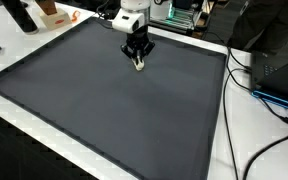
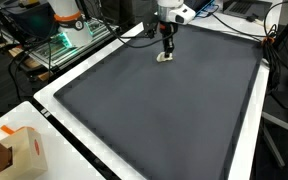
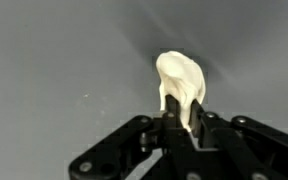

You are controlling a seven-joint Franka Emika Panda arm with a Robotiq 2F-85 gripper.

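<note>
Item: cream-white lump [image 3: 180, 78], smooth and rounded, narrowing toward the end that is gripped. Material not discernible.
Location: upper middle of the frame in both exterior views [image 1: 139, 66] [image 2: 164, 59], over the far part of the dark grey mat [image 1: 114, 110]. In the wrist view it sits at frame centre, rising out of the tool.
Holder: tool [image 3: 181, 118], black. Its two fingers [image 3: 171, 128] are pressed together on the narrow end of the lump, and the rest of the lump sticks out beyond the fingertips. In an exterior view the tool [image 1: 137, 58] points straight down from the white arm [image 1: 130, 20].
Contact with mat: lump at or just above it; cannot tell whether they touch.
Support: white surface [image 2: 246, 160], showing as a border around the mat [image 2: 164, 120].
Surroundings:
- cardboard box [image 2: 14, 152], lower left of frame, on the surface beside the mat and well apart from the lump.
- black cables [image 1: 246, 75], right edge of frame, trailing across the surface.
</note>
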